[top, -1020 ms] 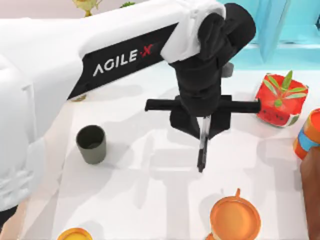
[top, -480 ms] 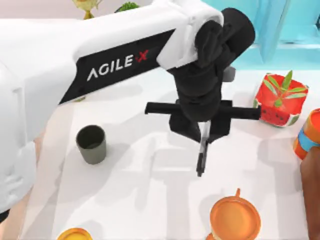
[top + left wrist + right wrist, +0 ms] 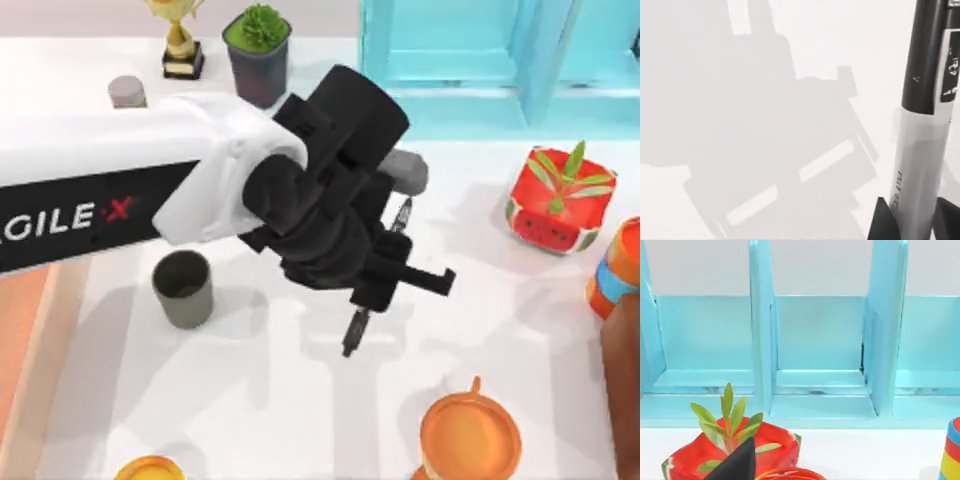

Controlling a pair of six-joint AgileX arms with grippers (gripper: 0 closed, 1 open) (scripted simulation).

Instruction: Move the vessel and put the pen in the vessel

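Left gripper point(image 3: 372, 300) with pen point(image 3: 356, 329) now nearer vessel point(image 3: 182, 288), seemingly unobstructed.

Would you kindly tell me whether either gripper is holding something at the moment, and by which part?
The left gripper holds the black marker pen by its white label band around the middle, both ends sticking out.

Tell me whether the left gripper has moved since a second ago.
Yes. In the top view the left gripper, shut on the pen, has shifted toward the vessel, which stayed put.
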